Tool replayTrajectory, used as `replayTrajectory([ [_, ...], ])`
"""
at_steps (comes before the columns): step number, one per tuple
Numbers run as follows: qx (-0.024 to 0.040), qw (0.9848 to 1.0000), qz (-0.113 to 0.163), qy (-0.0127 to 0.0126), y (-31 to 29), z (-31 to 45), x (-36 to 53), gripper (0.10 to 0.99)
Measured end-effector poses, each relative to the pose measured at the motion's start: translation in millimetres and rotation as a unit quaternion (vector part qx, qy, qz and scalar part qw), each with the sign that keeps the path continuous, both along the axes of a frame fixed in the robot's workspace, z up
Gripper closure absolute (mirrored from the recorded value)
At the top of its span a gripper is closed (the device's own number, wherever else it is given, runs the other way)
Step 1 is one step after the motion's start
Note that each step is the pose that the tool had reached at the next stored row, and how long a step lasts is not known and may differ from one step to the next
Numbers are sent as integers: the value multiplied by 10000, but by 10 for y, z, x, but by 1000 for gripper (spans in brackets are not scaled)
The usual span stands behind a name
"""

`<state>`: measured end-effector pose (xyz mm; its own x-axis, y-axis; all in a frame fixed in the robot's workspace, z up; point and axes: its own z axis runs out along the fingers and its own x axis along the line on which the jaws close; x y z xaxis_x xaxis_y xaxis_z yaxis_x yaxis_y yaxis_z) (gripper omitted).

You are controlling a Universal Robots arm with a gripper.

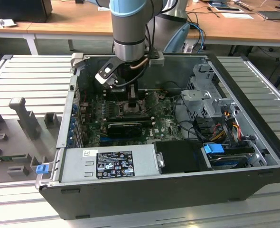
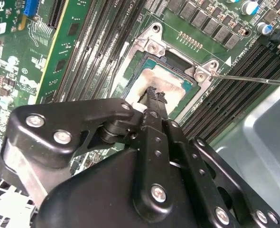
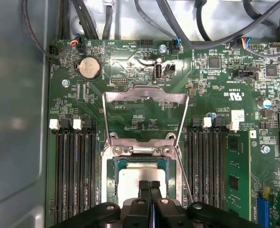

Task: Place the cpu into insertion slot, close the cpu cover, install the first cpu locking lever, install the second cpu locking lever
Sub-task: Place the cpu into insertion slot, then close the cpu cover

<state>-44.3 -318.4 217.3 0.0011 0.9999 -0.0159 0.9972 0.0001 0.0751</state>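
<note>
Slatted metal bench (image 1: pixel 254 71), open PC case (image 1: pixel 178 187) on it, arm reaching down into the case.

Gripper (image 3: pixel 149 184) is directly over the insertion slot (image 3: pixel 109 171). Its fingers are pinched together with nothing between them, and the fingertips (image 2: pixel 152 93) are on or just above the cpu (image 3: pixel 130 183). I can't tell if they actually touch.

The cpu lies inside the slot, silvery face up, and looks square to the rim.

The cpu cover (image 3: pixel 144 97) is hinged at the slot's far edge and swung fully open, with green board showing through its cut-out. One thin locking lever (image 3: pixel 183 175) runs loose along the slot's side, not latched. RAM slots (image 3: pixel 73 175) flank the slot on both sides. The coin cell (image 3: pixel 89 67) is well beyond the cover.

My read is that the placing step is at its seating check. To do it well:
- Keep any contact straight down and light. Side load on a socketed chip is how you bend pins.
- Confirm all four cpu edges sit flush inside the rim, with no corner riding high.
- Keep your fingers centred on the chip and clear of the slot's metal edging and that loose lever.
</note>
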Motion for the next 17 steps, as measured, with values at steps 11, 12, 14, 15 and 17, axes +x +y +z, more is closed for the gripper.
replayTrajectory([
  [11, 13, 10000, 42, 1, 0, 19, 101, 980],
  [12, 13, 10000, 43, 1, -2, 19, 101, 980],
  [14, 12, 10000, 92, 1, -2, 20, 103, 980],
  [15, 12, 9999, 164, 1, -2, 20, 106, 980],
  [17, 12, 9998, 177, 2, -2, 64, 105, 980],
])
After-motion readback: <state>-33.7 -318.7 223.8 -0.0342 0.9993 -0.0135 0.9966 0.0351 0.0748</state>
